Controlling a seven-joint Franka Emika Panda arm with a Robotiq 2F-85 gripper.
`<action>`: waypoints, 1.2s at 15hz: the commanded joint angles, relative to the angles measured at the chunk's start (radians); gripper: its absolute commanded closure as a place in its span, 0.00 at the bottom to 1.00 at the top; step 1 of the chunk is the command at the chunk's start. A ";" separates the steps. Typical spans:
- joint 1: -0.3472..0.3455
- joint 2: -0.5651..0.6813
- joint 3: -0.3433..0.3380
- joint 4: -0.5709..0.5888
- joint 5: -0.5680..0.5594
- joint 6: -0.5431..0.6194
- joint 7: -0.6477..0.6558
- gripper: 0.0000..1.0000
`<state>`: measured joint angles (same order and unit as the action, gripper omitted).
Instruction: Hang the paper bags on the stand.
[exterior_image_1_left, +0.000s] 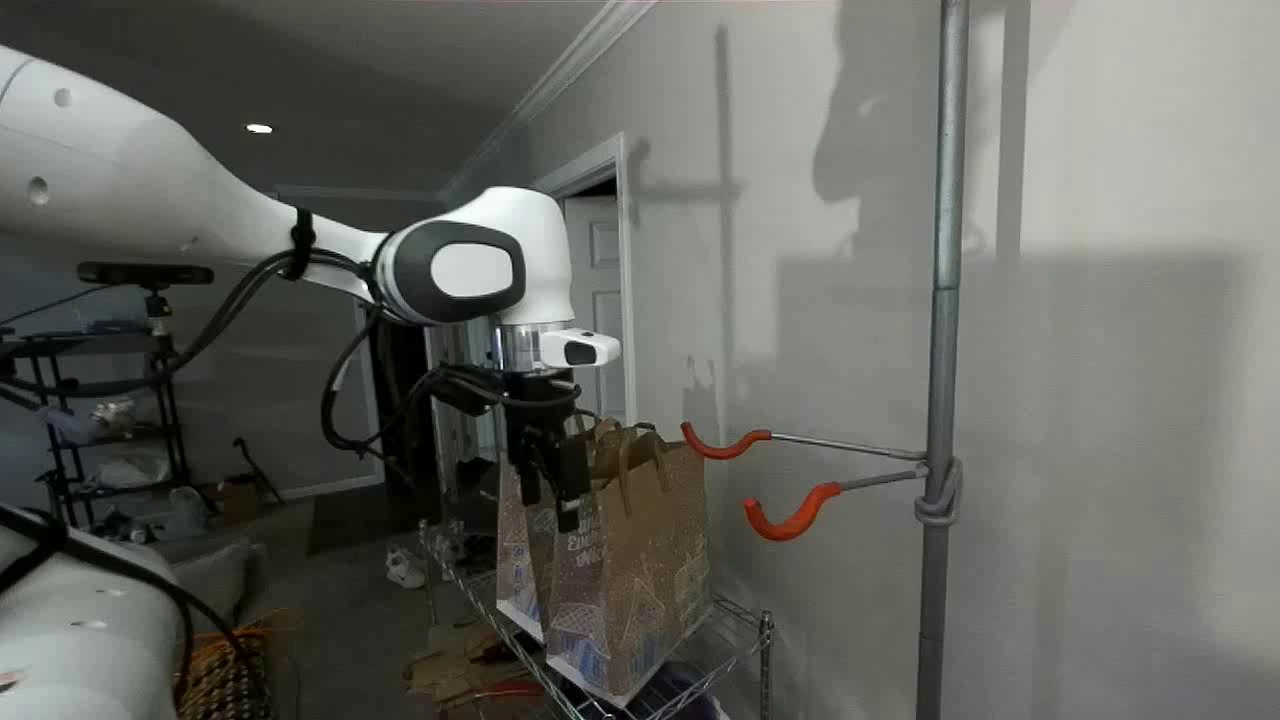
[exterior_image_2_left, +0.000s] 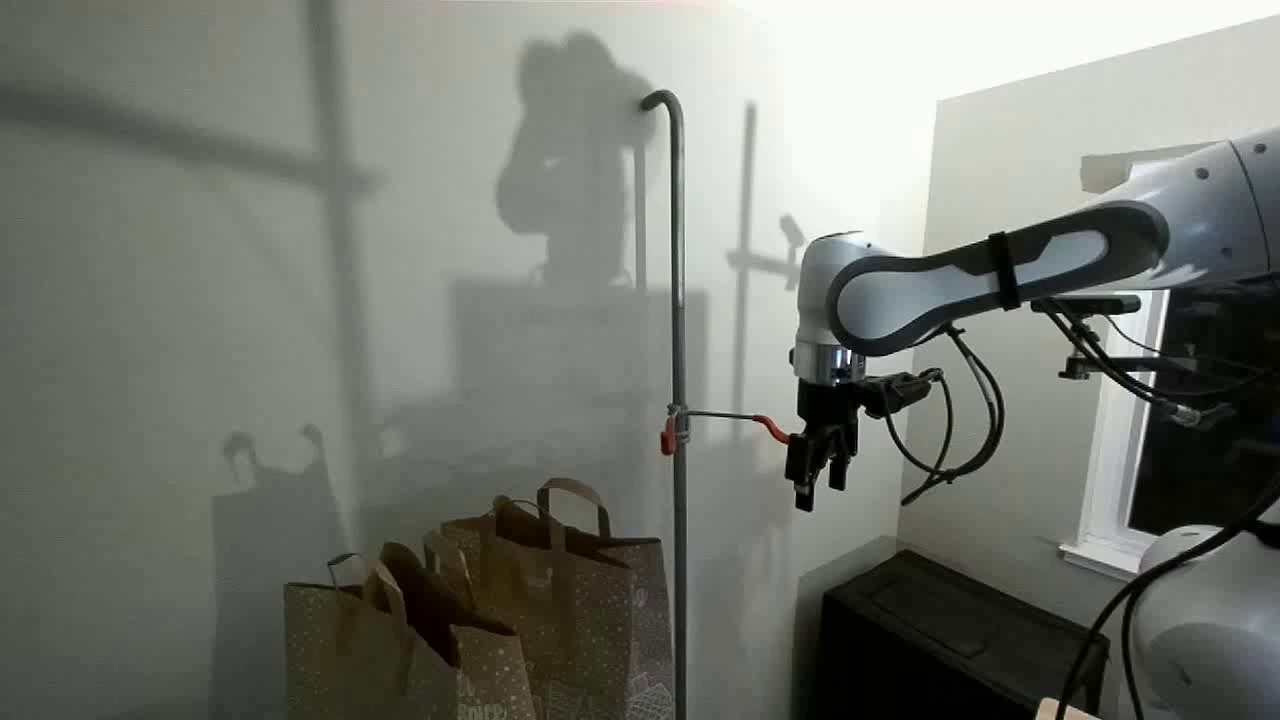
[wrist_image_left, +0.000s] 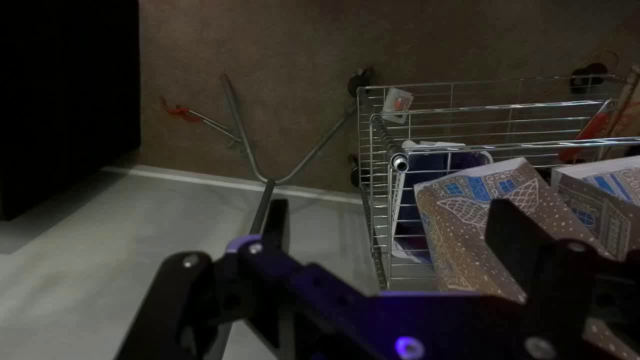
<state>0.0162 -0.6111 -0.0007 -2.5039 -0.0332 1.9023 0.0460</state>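
Two brown paper bags stand upright with loop handles up: the near bag (exterior_image_1_left: 640, 580) and the other bag (exterior_image_1_left: 515, 570). They also show in an exterior view (exterior_image_2_left: 590, 580) (exterior_image_2_left: 390, 640) and the wrist view (wrist_image_left: 475, 220) (wrist_image_left: 600, 200). The stand is a grey pole (exterior_image_1_left: 943, 380), also in an exterior view (exterior_image_2_left: 678, 300), with orange hooks (exterior_image_1_left: 795, 515) (exterior_image_1_left: 725, 445); no bag hangs on them. My gripper (exterior_image_1_left: 550, 490) points down, open and empty, fingers apart in the wrist view (wrist_image_left: 390, 215). In an exterior view the gripper (exterior_image_2_left: 820, 480) overlaps a hook tip (exterior_image_2_left: 772, 428); contact is unclear.
The bags stand on a wire-grid rack (exterior_image_1_left: 735, 640), whose corner post (wrist_image_left: 399, 162) shows in the wrist view. The stand's forked legs (wrist_image_left: 245, 135) lie on the floor beside the rack. A black box (exterior_image_2_left: 960, 620) is below the arm. A wall is behind the stand.
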 joint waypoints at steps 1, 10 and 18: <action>-0.007 0.000 0.006 0.002 0.004 -0.002 -0.004 0.00; 0.036 -0.053 0.045 0.002 0.016 0.061 -0.013 0.00; 0.114 -0.031 0.238 0.044 -0.006 0.261 0.111 0.00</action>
<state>0.1167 -0.6783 0.2104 -2.4866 -0.0369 2.1172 0.1268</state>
